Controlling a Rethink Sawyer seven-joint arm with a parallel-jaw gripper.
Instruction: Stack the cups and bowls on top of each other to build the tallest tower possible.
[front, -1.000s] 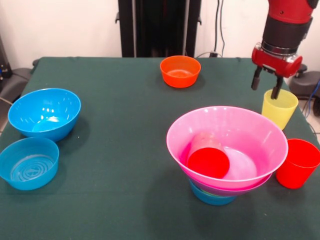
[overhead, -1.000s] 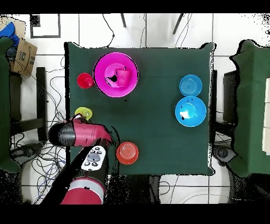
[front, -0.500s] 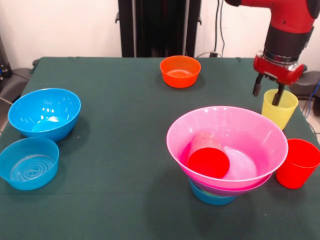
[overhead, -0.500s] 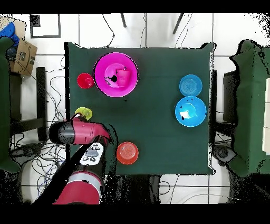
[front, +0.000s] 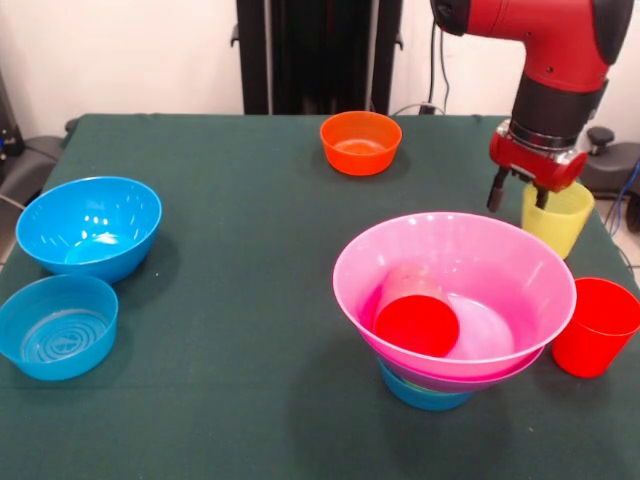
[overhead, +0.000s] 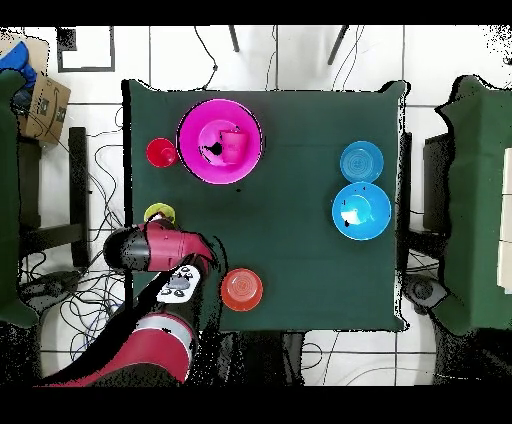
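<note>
My gripper (front: 519, 194) is open and down at the yellow cup (front: 560, 216) near the table's right edge. One finger is at the cup's mouth and the other hangs outside its left wall. The tower stands in front: a big pink bowl (front: 500, 262) rests on a purple rim (front: 505, 378), which sits on a small blue bowl (front: 424, 393). A red cup (front: 415, 318) lies on its side inside the pink bowl. Another red cup (front: 596, 326) stands upright to the tower's right. In the overhead view the arm (overhead: 150, 248) covers the gripper beside the yellow cup (overhead: 156, 212).
A small orange bowl (front: 360, 142) sits at the far middle of the table. Two blue bowls, one deep (front: 90, 225) and one shallow (front: 57, 326), stand at the left side. Overhead, the pink bowl (overhead: 200, 150) and red cup (overhead: 161, 152) are near the left edge.
The gripper has come down and shifted slightly left, from above the yellow cup to its rim. The arm has swung further into view. No cup or bowl has moved.
</note>
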